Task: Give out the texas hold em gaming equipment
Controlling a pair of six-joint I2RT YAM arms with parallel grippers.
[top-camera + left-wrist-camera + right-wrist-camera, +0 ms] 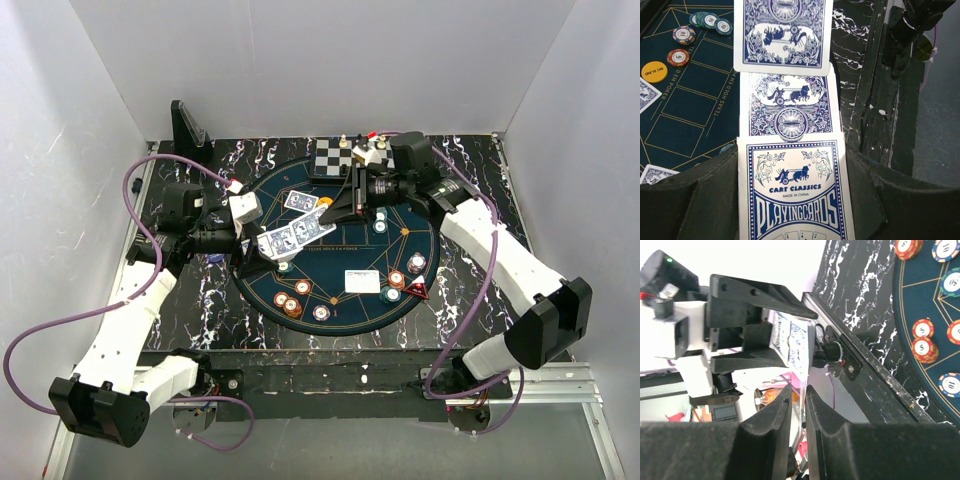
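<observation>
1. The left claw is clamping a box of blue-patterned-back playing cards above the round dark-blue mat (near its left edge).
2. The right claw is nearly closed, holding the end of a playing card.

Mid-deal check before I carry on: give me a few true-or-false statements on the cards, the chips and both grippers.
1. The left gripper holds a box of blue-backed cards. True.
2. The right gripper is wide open. False: its fingers stand nearly together.
3. The yellow disc lies on the round mat. True.
4. The mat carries no chips. False: several chips, such as an orange one, lie on it.
</observation>
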